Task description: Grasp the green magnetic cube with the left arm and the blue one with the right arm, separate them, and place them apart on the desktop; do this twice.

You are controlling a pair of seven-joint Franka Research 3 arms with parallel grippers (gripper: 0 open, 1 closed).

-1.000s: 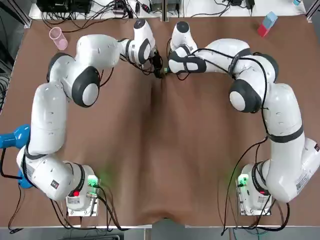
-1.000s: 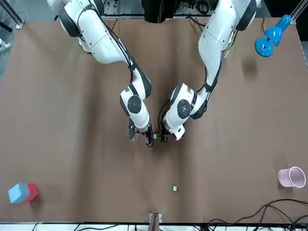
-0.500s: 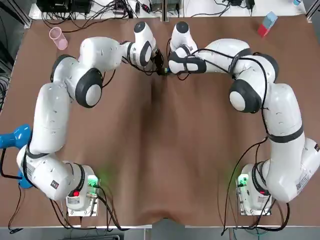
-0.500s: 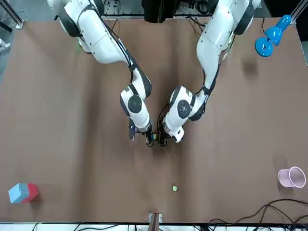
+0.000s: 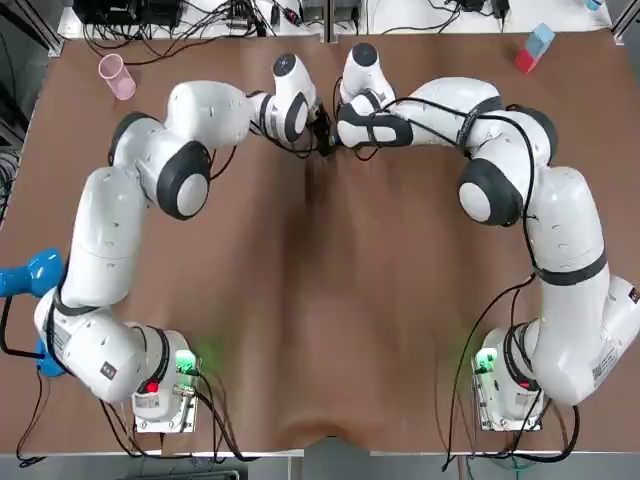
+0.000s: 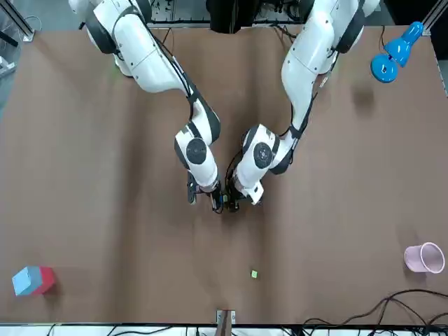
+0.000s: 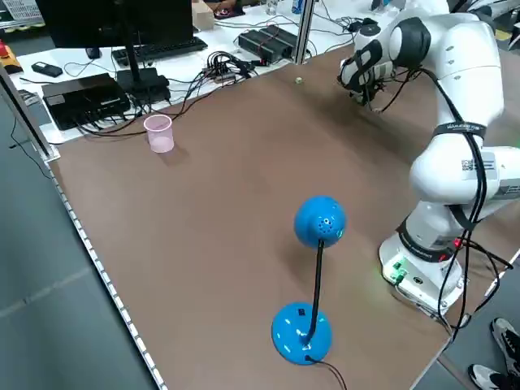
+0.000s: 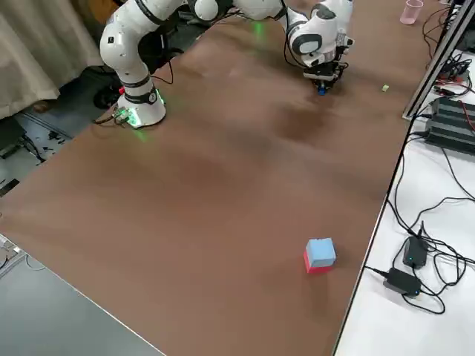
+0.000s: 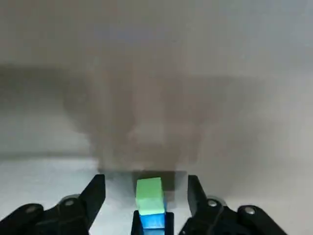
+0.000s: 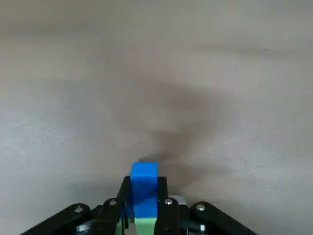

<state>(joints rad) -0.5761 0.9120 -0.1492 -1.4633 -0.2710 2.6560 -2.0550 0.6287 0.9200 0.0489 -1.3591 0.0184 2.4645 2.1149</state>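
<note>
Lower centre, my right gripper (image 10: 144,208) clamped the blue cube (image 10: 144,177) by its flat sides while my left gripper (image 9: 146,183) gaped around the green cube (image 9: 149,192), both seemingly light, rigid, magnet-bound.

Opposed wrist cameras both closely see the blue cube (image 10: 144,185).

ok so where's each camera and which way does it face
Top: overhead, looking down; both arms, bases at bottom, left gripper beside right gripper.
Front: across the table, facing the robot; both arms, sides swapped.
Left side: raised at robot's left, past the blue lamp; left arm.
Right side: raised at robot's right, past the blue-and-red block; arms far off.
Left wrist: on left arm; its open fingers flank the green cube.
Right wrist: on right arm; its fingers clamp the blue cube.
Shared: both wrist views show the joined cubes.
</note>
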